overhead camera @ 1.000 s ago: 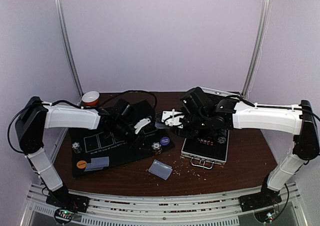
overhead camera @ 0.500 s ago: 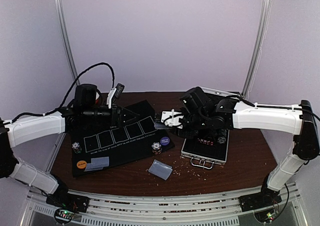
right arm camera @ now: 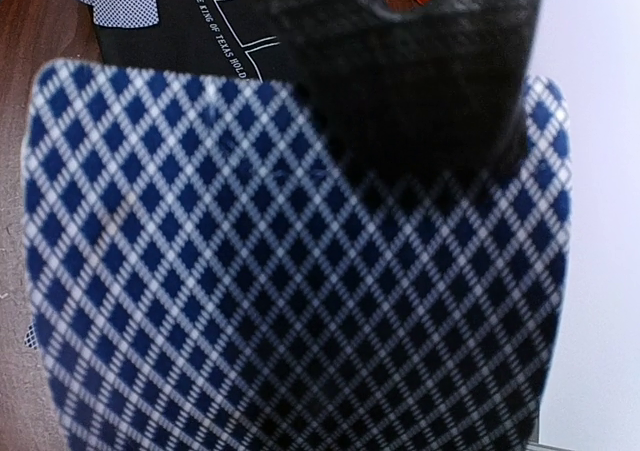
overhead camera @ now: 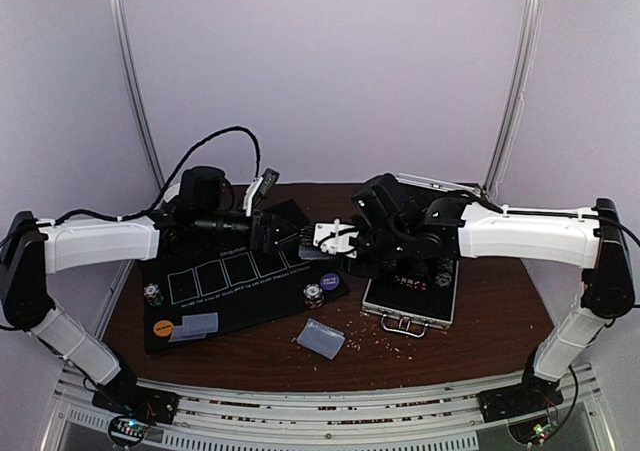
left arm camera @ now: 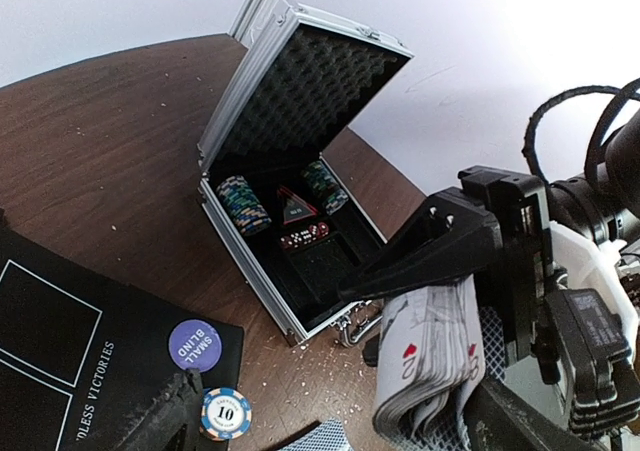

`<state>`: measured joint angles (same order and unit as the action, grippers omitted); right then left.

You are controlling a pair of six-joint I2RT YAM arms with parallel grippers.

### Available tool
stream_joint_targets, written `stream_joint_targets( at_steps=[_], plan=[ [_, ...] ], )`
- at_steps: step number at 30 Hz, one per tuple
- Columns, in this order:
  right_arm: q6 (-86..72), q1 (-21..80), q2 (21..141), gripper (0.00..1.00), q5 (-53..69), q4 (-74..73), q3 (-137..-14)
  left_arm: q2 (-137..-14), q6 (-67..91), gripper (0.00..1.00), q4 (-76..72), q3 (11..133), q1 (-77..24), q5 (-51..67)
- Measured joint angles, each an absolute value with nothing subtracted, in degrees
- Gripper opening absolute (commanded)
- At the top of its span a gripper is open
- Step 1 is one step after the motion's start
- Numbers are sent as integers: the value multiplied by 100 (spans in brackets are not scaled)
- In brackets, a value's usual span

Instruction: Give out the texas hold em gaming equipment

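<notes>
My right gripper (overhead camera: 326, 241) is shut on a deck of playing cards (left arm camera: 430, 356), held above the table between the mat and the case. The deck's blue diamond back (right arm camera: 250, 271) fills the right wrist view, with one black finger (right arm camera: 430, 71) lying over it. My left gripper (overhead camera: 290, 238) is open just left of the deck, with nothing between its fingers (left arm camera: 150, 426). On the black mat (overhead camera: 240, 286) are two chip stacks (overhead camera: 152, 293) (overhead camera: 314, 294), a purple disc (left arm camera: 195, 345), an orange disc (overhead camera: 161, 325) and a few cards (overhead camera: 195, 324).
More cards (overhead camera: 321, 337) lie on the bare wood in front of the mat. The silver case (left arm camera: 300, 101) stands open at the right with chip rows (left arm camera: 243, 203) and red dice (left arm camera: 303, 235) inside. Pale crumbs are scattered near its front.
My left arm pulled back from the mat's right end to the rear left, then came forward to the deck, and its gripper opened. The right gripper edged left, still holding the deck.
</notes>
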<state>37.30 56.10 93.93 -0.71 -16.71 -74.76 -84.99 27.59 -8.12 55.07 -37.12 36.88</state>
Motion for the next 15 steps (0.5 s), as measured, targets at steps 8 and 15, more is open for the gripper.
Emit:
stream_joint_targets(
  at_steps=[8, 15],
  plan=[
    [3730, 5629, 9476, 42, -58, -1658, -7481, -8617, 2709, 62, -676, 5671, -3833, 3778],
    [3730, 5625, 9489, 42, -84, -1658, -7481, -8534, 2362, 41, -154, 5865, -3848, 3691]
  ],
)
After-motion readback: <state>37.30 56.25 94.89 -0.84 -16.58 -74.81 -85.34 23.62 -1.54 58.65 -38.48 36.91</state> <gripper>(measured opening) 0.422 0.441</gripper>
